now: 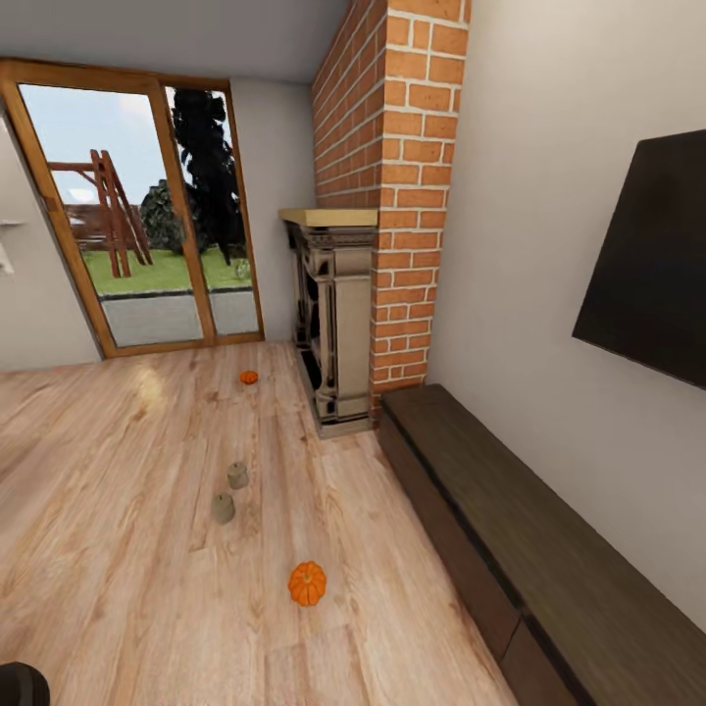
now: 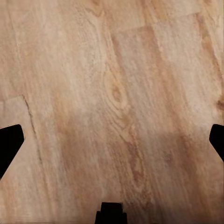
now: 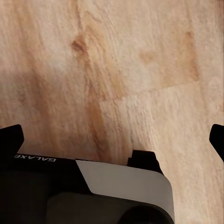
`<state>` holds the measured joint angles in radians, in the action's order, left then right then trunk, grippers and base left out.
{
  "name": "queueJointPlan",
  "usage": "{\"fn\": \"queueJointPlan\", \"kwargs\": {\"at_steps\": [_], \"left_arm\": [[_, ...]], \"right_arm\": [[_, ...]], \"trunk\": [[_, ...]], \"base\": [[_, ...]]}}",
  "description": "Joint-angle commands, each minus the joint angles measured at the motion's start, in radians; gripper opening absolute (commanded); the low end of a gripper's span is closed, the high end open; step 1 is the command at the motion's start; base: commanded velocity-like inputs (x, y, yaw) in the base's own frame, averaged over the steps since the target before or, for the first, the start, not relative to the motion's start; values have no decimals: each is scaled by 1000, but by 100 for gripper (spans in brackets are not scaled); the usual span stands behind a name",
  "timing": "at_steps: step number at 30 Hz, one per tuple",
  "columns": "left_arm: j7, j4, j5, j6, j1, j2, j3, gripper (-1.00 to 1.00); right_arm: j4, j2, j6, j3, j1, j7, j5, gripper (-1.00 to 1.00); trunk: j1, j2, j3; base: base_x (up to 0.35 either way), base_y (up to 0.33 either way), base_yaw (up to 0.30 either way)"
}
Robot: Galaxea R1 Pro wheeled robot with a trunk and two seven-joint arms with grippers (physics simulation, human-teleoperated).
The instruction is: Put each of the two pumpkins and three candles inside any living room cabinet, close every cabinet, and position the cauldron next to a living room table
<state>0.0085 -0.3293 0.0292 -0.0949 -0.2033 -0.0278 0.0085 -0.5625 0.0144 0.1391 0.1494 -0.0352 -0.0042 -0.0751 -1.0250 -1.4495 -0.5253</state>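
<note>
Two orange pumpkins lie on the wooden floor in the head view: one pumpkin (image 1: pixel 307 583) close by, the other pumpkin (image 1: pixel 249 377) farther off near the glass door. Between them stand two short grey-beige candles (image 1: pixel 237 476) (image 1: pixel 224 508). The long dark-brown cabinet (image 1: pixel 510 529) runs along the right wall, its drawer fronts flush. My left gripper (image 2: pixel 112 140) hangs open over bare floor with nothing between its fingers. My right gripper (image 3: pixel 112 140) is open too, above floor and part of my own body. A dark edge of the cauldron shows at the bottom left of the head view, and the table is out of view.
An ornate fireplace (image 1: pixel 333 324) with a brick chimney (image 1: pixel 392 147) juts out at the cabinet's far end. A dark TV screen (image 1: pixel 647 284) hangs on the wall above the cabinet. A wood-framed glass door (image 1: pixel 147 216) closes off the back of the room.
</note>
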Motion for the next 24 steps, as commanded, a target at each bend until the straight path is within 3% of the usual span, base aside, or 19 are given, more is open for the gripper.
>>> {"fn": "queueJointPlan", "kwargs": {"at_steps": [1, 24], "left_arm": [[1, 1, 3, -3, -1, 0, 1, 100], [1, 1, 3, -3, -1, 0, 1, 100]], "right_arm": [[-2, -1, 5, 2, 0, 0, -8, 100], [-2, -1, 5, 4, 0, 0, -8, 100]], "trunk": [[0, -1, -1], [0, -1, -1]], "base": [[0, 0, 290], [17, 0, 290]]}}
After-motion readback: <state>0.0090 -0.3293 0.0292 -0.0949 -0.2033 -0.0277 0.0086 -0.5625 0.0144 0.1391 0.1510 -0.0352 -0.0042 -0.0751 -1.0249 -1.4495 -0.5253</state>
